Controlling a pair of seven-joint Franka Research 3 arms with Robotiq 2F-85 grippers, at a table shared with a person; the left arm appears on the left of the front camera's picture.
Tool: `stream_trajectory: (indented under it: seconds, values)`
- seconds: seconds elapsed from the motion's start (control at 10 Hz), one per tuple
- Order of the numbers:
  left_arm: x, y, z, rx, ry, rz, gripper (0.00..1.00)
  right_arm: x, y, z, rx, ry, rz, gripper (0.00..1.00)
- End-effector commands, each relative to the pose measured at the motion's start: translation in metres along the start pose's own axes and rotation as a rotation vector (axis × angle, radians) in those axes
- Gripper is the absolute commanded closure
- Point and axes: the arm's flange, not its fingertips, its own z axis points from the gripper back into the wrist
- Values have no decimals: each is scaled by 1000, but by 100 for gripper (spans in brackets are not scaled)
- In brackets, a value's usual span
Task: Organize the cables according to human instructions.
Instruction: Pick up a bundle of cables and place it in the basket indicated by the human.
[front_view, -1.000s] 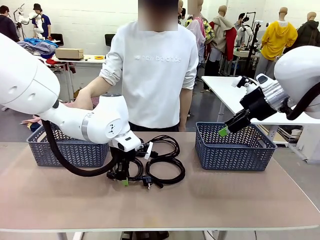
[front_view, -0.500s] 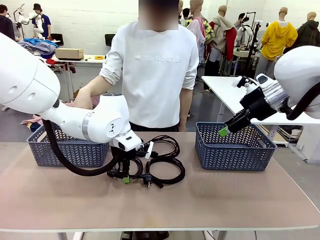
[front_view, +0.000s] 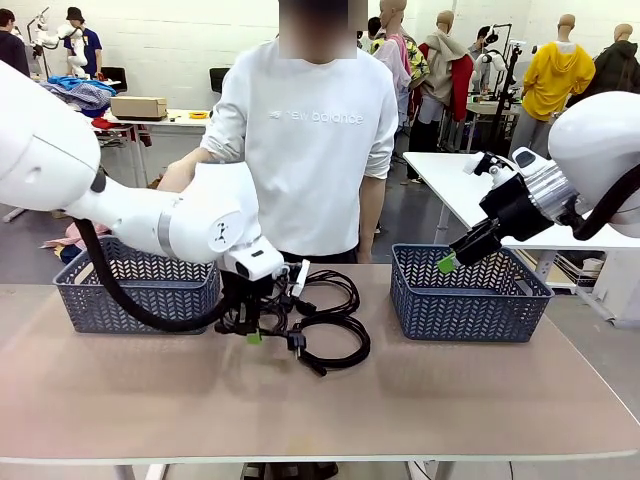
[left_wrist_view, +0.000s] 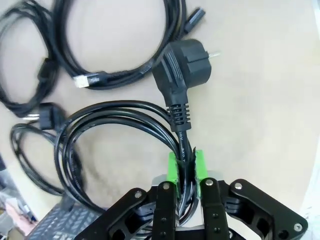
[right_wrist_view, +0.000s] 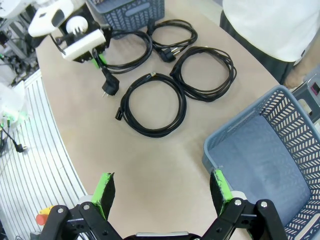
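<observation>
Left gripper (left_wrist_view: 185, 165): clenched on a bundle of strands of one black power cord (left_wrist_view: 115, 112). Its green pads (left_wrist_view: 171, 167) pinch just behind the cord's round moulded plug (left_wrist_view: 187, 57), which juts beyond the fingertips. It sits low over the table (front_view: 400, 400), toward the far edge and left of the middle. Whether the held coil is clear of the surface cannot be told.

Second cord (right_wrist_view: 192, 37): black, lying as a flat coil close to the far edge, in front of the person.

Third cord (right_wrist_view: 205, 95): black flat coil just beside the second, on the side toward the right basket.

Fourth cord (right_wrist_view: 150, 131): black flat coil on the robot's side of those two, near the held cord's plug but apart from it.

Left basket (front_view: 130, 295): grey-blue with a lattice wall, at the far edge toward the left corner, just beside the left gripper.

Right basket (front_view: 470, 300): same make, at the far edge to the right of the middle.

Right gripper (right_wrist_view: 162, 182): released, jaws spread wide, hanging in the air above the right basket's left rim.

Person (front_view: 310, 130): in a white sweatshirt, standing at the far edge behind the cords, one hand (front_view: 176, 178) lowered above the left basket.
</observation>
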Motion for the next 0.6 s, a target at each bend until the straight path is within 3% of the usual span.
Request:
stream_trajectory:
  seconds: [0.0, 0.2, 0.5]
  values:
    - [7, 3, 36, 44, -4, -8, 100, 1, -2, 0, 15, -25, 10, 0]
    - [3, 12, 83, 85, -23, 6, 100, 1, -2, 0, 15, -25, 10, 0]
    - [-48, 32, 149, 193, -45, 137, 100, 1, -2, 0, 15, -25, 10, 0]
